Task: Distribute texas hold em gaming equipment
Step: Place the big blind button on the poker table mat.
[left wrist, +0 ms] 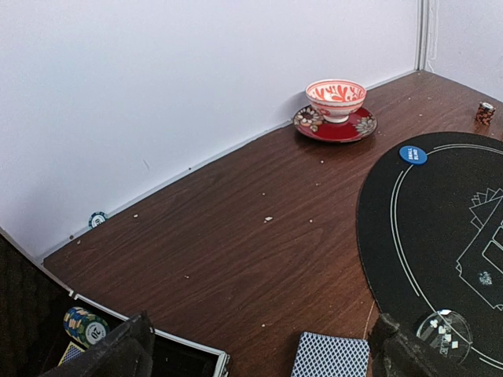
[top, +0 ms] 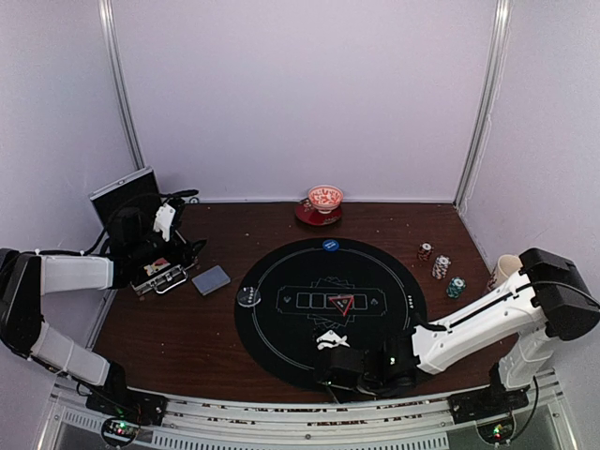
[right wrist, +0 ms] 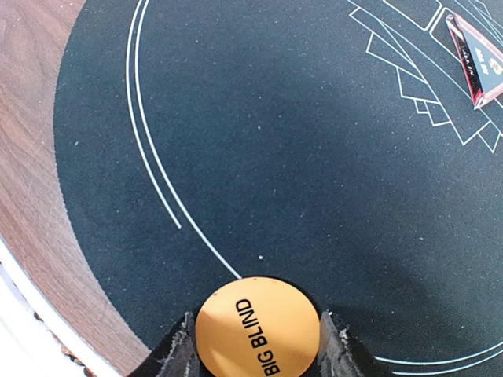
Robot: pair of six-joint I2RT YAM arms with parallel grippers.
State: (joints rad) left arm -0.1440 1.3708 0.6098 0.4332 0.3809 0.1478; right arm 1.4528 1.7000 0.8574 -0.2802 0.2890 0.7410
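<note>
My right gripper [right wrist: 257,355] is shut on an orange "BIG BLIND" marker disc [right wrist: 257,326], low over the near edge of the black mat [right wrist: 299,157]; in the top view this gripper [top: 330,366] hides the disc. A blue marker disc [top: 329,246] lies at the mat's far edge. A grey-blue-backed card deck [top: 211,279] lies on the wood left of the mat. My left gripper [left wrist: 259,363] is open and empty just above that deck [left wrist: 330,357], beside the open case [top: 161,272]. Three chip stacks [top: 441,266] stand right of the mat.
A red-and-white bowl on a red saucer [top: 324,201] stands at the back wall. A clear disc [top: 248,296] sits on the mat's left edge, a red triangle [top: 340,303] at its centre. A cup [top: 503,270] stands far right.
</note>
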